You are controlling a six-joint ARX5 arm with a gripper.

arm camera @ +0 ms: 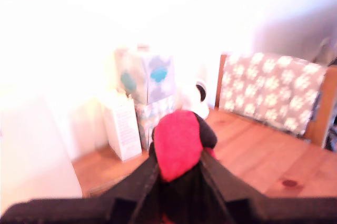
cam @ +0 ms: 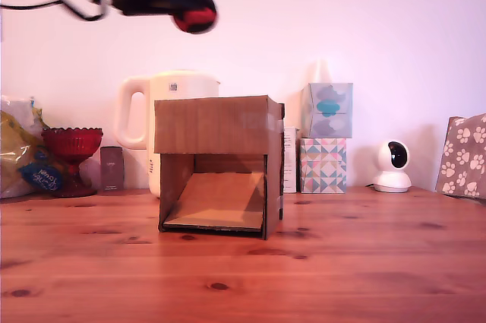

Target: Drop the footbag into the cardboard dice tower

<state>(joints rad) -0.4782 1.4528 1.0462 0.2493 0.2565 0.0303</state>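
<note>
High in the exterior view's upper left, the gripper (cam: pixel 190 10) hangs well above the bench (cam: pixel 319 262), blurred, with the footbag (cam: pixel 195 10) at its tip. The wrist view shows the grip more plainly: the two dark jaws are drawn in on either side of the footbag (arm camera: pixel 179 144), pressing its red panel between them, with a black panel showing at the far edge of the ball. The jaws are parted only by the width of the ball and touch nothing else. The cardboard dice tower (cam: pixel 219 162) stands on the bench near the middle of the exterior view, below the footbag and a little to its right; its front opening faces the camera with the sloped ramp showing inside. Behind the tower stands a white kettle (cam: pixel 163 110). To the exterior view's left are a red glass goblet (cam: pixel 72 154) and a crumpled bag (cam: pixel 21 152). To its right two patterned tissue boxes (cam: pixel 326 137) are stacked one on the other, then a small white camera (cam: pixel 392 166), and at the far right edge a paw-print cloth (cam: pixel 465 156).
</note>
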